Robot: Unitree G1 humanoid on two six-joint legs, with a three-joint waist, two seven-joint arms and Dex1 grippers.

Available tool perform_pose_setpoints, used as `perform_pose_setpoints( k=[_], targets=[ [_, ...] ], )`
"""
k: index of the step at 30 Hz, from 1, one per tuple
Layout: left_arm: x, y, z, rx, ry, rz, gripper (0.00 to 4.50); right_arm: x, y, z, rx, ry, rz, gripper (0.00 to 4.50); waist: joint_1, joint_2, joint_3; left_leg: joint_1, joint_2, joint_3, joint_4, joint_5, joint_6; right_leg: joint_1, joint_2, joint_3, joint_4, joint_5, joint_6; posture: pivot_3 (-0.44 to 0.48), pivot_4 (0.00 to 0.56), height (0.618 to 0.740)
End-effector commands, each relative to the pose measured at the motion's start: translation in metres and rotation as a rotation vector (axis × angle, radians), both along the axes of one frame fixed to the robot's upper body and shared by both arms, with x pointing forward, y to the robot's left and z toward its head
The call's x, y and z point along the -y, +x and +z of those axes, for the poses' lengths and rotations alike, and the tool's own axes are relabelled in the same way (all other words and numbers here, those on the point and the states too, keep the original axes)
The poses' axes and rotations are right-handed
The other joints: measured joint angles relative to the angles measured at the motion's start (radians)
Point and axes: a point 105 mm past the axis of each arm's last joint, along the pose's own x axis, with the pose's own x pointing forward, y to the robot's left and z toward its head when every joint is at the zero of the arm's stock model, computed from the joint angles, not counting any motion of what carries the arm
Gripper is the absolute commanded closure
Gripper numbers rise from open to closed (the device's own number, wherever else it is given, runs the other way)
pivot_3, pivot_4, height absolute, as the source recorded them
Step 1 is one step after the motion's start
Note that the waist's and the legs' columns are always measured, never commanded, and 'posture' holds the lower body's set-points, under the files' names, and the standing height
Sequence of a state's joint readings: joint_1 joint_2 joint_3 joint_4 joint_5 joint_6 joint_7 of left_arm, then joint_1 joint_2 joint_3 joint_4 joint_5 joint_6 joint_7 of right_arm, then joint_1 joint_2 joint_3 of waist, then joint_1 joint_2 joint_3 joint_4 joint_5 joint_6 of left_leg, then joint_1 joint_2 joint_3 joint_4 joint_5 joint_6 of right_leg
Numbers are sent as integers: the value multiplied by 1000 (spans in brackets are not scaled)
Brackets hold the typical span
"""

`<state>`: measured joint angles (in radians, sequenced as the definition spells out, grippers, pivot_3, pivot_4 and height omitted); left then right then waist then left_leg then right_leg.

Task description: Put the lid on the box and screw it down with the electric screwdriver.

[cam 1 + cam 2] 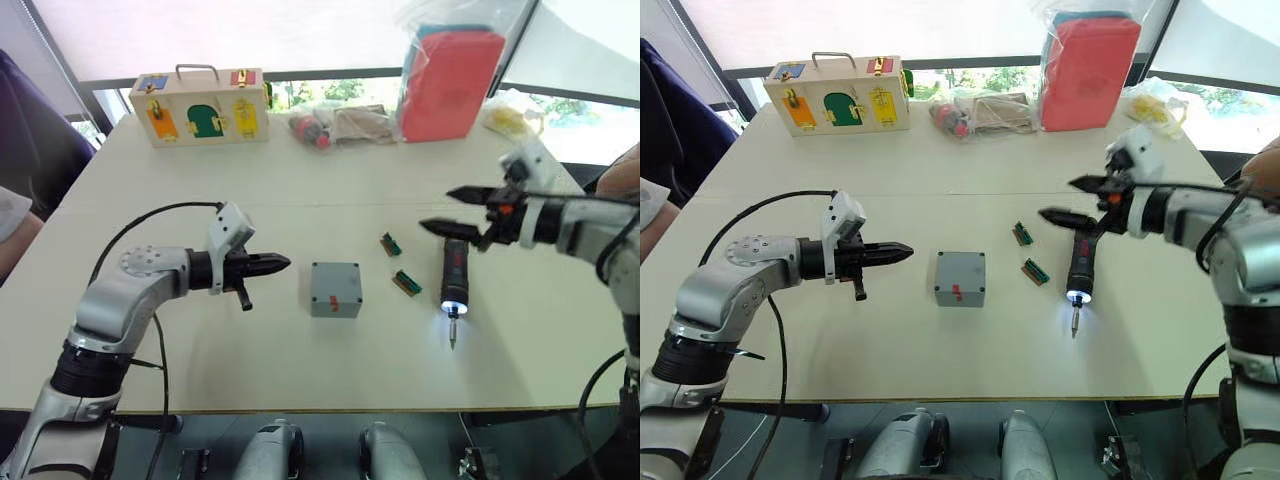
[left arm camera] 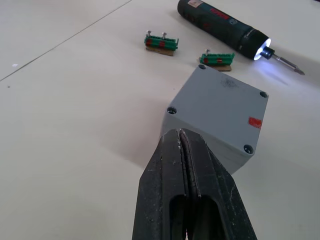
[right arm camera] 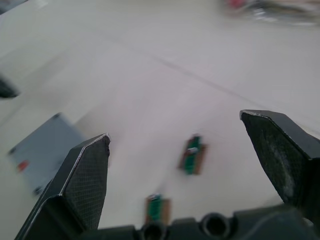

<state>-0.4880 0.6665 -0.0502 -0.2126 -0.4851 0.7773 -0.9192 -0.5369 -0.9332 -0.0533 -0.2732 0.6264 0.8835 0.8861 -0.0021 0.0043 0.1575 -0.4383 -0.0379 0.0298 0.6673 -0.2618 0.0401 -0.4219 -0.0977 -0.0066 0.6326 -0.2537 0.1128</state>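
Note:
The grey box [image 1: 335, 300] stands in the middle of the table with the lid [image 2: 220, 100] sitting flush on top, a screw hole at each corner and a small red mark near one edge. My left gripper [image 1: 285, 264] is shut and empty, its tip pointing at the box from the left, a short gap away. The electric screwdriver [image 1: 455, 275] lies on the table right of the box, its tip light on and its bit pointing toward the front edge. My right gripper [image 1: 437, 209] moves fast, open, well above the table near the screwdriver's rear end, holding nothing.
Two small green terminal blocks [image 1: 390, 243] [image 1: 406, 282] lie between box and screwdriver. At the back stand a wooden case with coloured latches [image 1: 205, 105], a bag of parts [image 1: 335, 125] and a red pack in plastic [image 1: 450, 80]. A person's sleeve [image 1: 15, 215] shows at the left edge.

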Motion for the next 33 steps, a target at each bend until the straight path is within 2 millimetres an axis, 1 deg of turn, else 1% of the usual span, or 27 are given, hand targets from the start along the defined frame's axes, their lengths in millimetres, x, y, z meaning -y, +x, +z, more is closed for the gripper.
perform_pose_setpoints(
  k=[1,3,6,9,11,13,16,18,21,24,26,27,30,33],
  targets=[
    [-2,-1,4,11,29,5,4500,-21,-23,-16,-24,-41,120,54,2,0,0,0,0,0,0,0,0,0,0,0,0,0,0,0,150,740],
    [-2,-4,3,8,39,-5,4500,-21,-28,-30,-62,-59,119,54,7,0,0,0,0,0,0,0,0,0,0,0,0,0,0,0,150,740],
    [-4,-6,3,3,44,-4,4500,-13,-29,-41,-90,-82,98,54,15,0,0,0,0,0,0,0,0,0,-1,0,0,0,0,0,150,740],
    [-4,-13,2,-18,44,-22,4500,-10,-34,-36,-122,-54,104,54,15,0,0,0,0,0,0,0,0,0,-1,0,0,0,0,0,150,740],
    [-3,-17,-2,-30,62,-41,4500,-15,-45,-36,-175,-50,165,54,14,0,0,0,0,0,0,0,0,0,-1,0,0,0,0,0,150,740],
    [-5,-15,-10,-31,101,-38,4500,-20,-51,-42,-202,-64,193,54,14,0,0,0,0,0,0,0,-1,0,-1,0,0,0,0,0,150,740],
    [-7,-4,-27,-21,178,-20,4500,-28,-48,-59,-210,-78,173,54,15,-1,-1,1,1,-1,0,1,-1,1,-1,0,0,0,-1,0,150,740],
    [-5,5,-33,-19,195,-2,4500,-35,-45,-68,-203,-87,158,54,16,-2,-1,4,1,-1,0,0,-1,4,-2,0,-1,0,-1,0,150,740],
    [4,11,-34,-15,185,-5,4500,-43,-41,-78,-185,-111,134,54,16,-2,-1,4,0,-1,0,0,-1,5,-2,0,-1,0,-1,0,150,740],
    [17,9,-35,-11,174,-58,4500,-46,-40,-89,-173,-161,119,54,15,-2,-1,4,0,-1,0,0,-1,5,-3,0,-2,0,-1,0,150,740],
    [31,8,-36,-6,161,-108,4500,-50,-42,-95,-176,-179,124,54,15,-2,-1,4,0,-1,0,0,-1,5,-3,0,-2,0,-1,0,150,740],
    [38,7,-36,-5,153,-132,4500,-52,-43,-96,-178,-179,132,54,16,-2,-1,4,0,-1,0,0,-1,5,-2,0,-2,0,-1,0,150,740],
    [49,9,-38,-3,147,-170,4500,-60,-47,-96,-182,-163,151,54,15,-2,-1,4,0,-1,0,0,-1,5,-2,0,-1,0,-1,0,150,740],
    [61,16,-41,0,142,-189,4500,-70,-53,-95,-187,-138,175,54,16,-2,-1,4,0,-1,0,0,-1,5,0,-1,-1,0,-1,0,150,740]
  ],
)
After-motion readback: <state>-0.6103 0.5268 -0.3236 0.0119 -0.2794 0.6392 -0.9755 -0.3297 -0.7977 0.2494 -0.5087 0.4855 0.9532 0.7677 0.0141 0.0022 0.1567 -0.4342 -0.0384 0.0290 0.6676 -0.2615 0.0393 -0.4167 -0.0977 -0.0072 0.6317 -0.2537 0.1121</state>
